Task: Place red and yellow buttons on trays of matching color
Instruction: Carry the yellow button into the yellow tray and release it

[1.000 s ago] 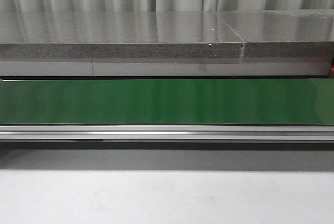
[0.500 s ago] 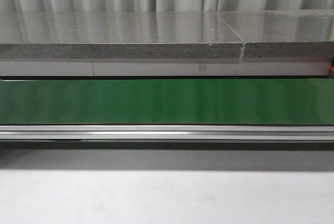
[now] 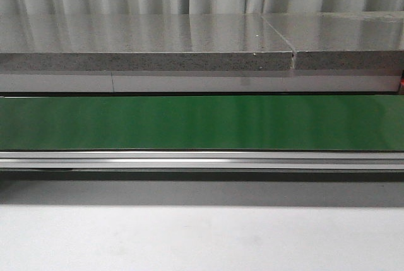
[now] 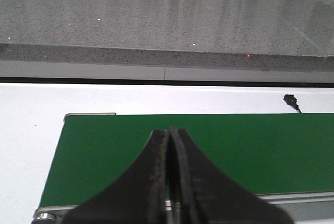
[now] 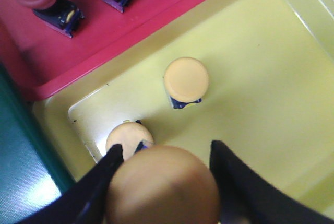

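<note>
My right claw (image 5: 163,182) is clamped on a yellow button (image 5: 163,187) above the yellow tray (image 5: 250,57), near its corner rim. Two more yellow buttons (image 5: 186,80) sit inside, with open floor beyond them. The red tray (image 5: 104,31) butts against it. My left claw (image 4: 168,182) is pressed together over the green belt (image 4: 250,151).

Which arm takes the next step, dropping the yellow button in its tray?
Right. The right pincer already holds a yellow button directly over the yellow tray, where two others sit. The left pincer is shut and empty above the green belt.
</note>
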Robot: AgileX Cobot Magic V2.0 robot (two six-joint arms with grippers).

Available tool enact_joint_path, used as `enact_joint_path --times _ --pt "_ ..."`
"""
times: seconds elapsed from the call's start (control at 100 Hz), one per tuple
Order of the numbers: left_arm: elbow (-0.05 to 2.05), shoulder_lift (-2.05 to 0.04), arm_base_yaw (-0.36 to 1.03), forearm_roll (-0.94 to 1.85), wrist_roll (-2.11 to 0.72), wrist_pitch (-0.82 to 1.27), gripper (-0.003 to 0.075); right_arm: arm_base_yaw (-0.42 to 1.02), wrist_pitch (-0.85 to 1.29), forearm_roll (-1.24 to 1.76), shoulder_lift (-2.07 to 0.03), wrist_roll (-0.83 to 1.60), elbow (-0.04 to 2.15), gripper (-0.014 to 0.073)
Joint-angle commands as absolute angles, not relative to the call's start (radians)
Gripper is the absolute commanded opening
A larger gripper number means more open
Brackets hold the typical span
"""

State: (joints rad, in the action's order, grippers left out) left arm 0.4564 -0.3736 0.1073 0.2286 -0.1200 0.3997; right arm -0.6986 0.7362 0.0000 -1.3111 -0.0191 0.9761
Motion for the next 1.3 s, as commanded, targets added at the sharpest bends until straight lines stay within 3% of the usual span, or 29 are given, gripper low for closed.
enact_joint_path --times 0.0,0.63,1.29 --pt "0.484 -0.379 0.114 0.236 -0.123 0.326 -0.0019 -0.705 0.673 -0.029 -1.308 -0.036 1.0 0.0211" --pt "0.484 -0.379 0.114 0.236 -0.123 0.326 -0.0019 -0.763 0.474 -0.107 -1.402 -0.141 0.887 0.0211" --pt "0.484 -0.379 0.114 0.236 -0.123 0.326 -0.0019 -0.763 0.422 -0.139 -1.534 -0.141 0.867 0.0211"
